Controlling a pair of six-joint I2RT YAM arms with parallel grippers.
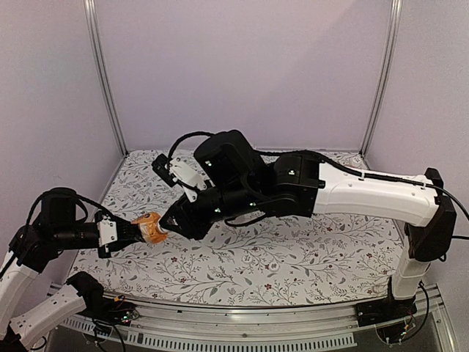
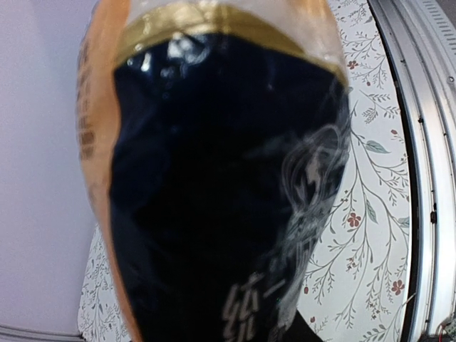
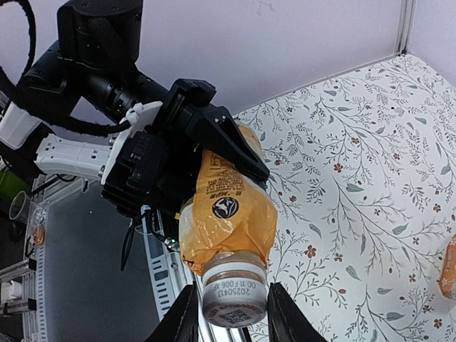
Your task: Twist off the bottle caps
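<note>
Floral-patterned table, orange-and-black bottle held sideways near its left edge.
Its body is clamped in the left tool; the right tool has fingers flanking the white cap, grip impossible to tell.

Arms: 2
Grippers: 2, left gripper and right gripper
Bottles: 1 in clear view
Caps: 1
Orange item at picture edge: 1, kind unclear
Table: 1
Posts: 2

Glossy crinkled plastic label on the bottle, matt floral tablecloth, smooth metal rail
</note>
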